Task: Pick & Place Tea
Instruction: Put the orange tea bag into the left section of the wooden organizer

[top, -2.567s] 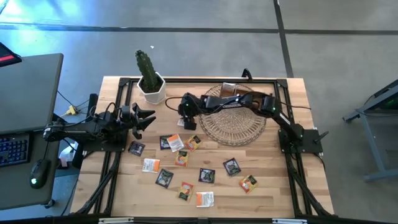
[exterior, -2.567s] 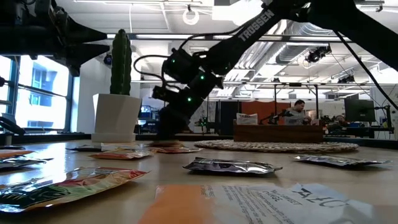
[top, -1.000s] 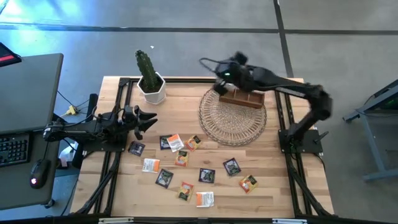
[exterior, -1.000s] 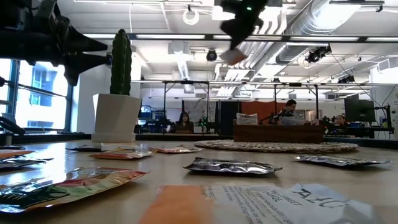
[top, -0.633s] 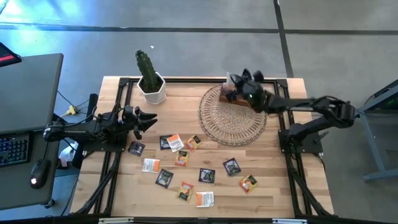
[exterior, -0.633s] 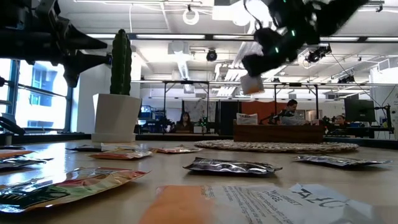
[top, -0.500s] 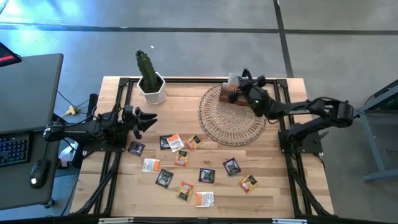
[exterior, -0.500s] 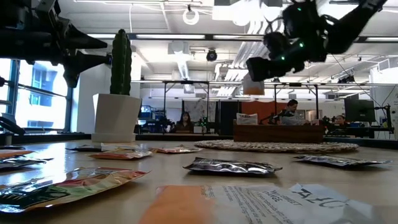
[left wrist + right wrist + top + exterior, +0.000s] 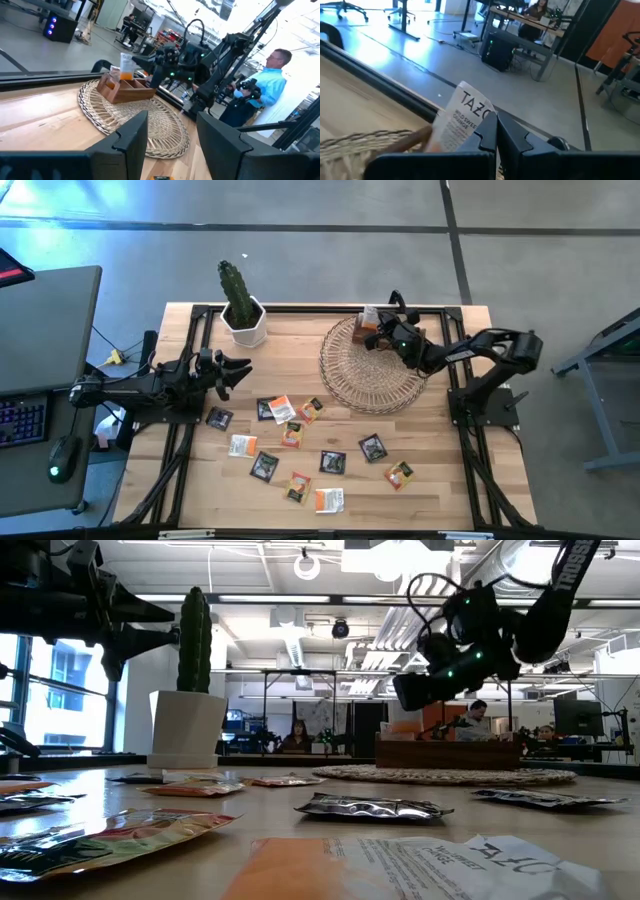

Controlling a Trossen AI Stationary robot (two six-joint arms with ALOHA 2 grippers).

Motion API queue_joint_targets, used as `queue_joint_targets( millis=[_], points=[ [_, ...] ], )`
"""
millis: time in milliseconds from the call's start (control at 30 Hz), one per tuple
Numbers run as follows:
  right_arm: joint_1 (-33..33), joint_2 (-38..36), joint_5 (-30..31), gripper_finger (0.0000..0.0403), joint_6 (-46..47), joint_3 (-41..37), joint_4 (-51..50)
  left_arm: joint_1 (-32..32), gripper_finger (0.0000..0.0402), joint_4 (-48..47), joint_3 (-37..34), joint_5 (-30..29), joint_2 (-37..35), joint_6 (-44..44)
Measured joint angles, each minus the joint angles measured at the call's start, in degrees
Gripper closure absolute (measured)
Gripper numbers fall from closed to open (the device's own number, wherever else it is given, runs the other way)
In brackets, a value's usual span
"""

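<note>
My right gripper [image 9: 377,327] is shut on one orange-and-white tea sachet [image 9: 461,121], held upright over the left end of the brown wooden box [image 9: 127,90]. The box stands on the far part of the round wicker mat [image 9: 365,380]. Whether the sachet's lower end [image 9: 124,76] touches the box, I cannot tell. Several more tea sachets [image 9: 300,445] lie flat on the table's near middle. My left gripper [image 9: 243,367] waits open above the table's left side, with nothing between its fingers [image 9: 131,135]. My right gripper pinches the sachet between its two fingers [image 9: 487,131], at one side edge [image 9: 479,120] near its white upper end. The fingers come from the table's right, slanting a little downward. The sachet stands almost upright, printed face showing, orange end down over the box.
A cactus in a white pot [image 9: 242,308] stands at the far left of the table. A black frame rail [image 9: 300,308] runs along the far edge. Bare wood lies between the mat and the loose sachets. People sit at desks in the room beyond.
My right gripper, now shut on the sachet, has come up from low beside the mat's left edge and toward the table's far side and right. It now stands low over the wooden box, and the arm has folded back toward its base.
</note>
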Motion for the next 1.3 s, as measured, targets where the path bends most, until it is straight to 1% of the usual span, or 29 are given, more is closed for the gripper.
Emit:
queue_joint_targets(
  millis=[133,300,467,533,967,1167,1300],
  points=[
    [-0.87,3.39,-1.53,0.0403,0.79,0.11,5.1,0.0,0.0234,0.0,0.0,-0.07,0.0,0.0],
    [-1.99,4.9,-2.01,0.0403,0.49,0.09,6.47,0.0,0.0234,0.0,0.0,-0.13,0.0,0.0],
    [-3.36,5.03,-8.04,0.0395,-1.78,0.07,6.37,0.0,0.0234,0.02,0.0,-0.13,0.0,0.0],
    [-3.69,5.03,-9.41,0.0387,-2.0,0.09,6.4,0.0,0.0234,0.02,0.0,-0.12,0.0,0.0],
    [-4.41,5.03,-9.17,0.0313,-1.92,0.09,6.21,0.0,0.0234,0.09,0.0,-0.1,0.0,-0.02],
    [-3.55,5.03,-8.21,0.03,-2.53,0.07,8.46,0.0,0.0234,0.09,0.0,-0.09,0.0,-0.02],
    [-0.31,3.84,-9.89,0.0302,-6.44,0.09,11.95,0.0,0.0234,-0.01,0.0,0.69,0.0,-0.07]
  ],
)
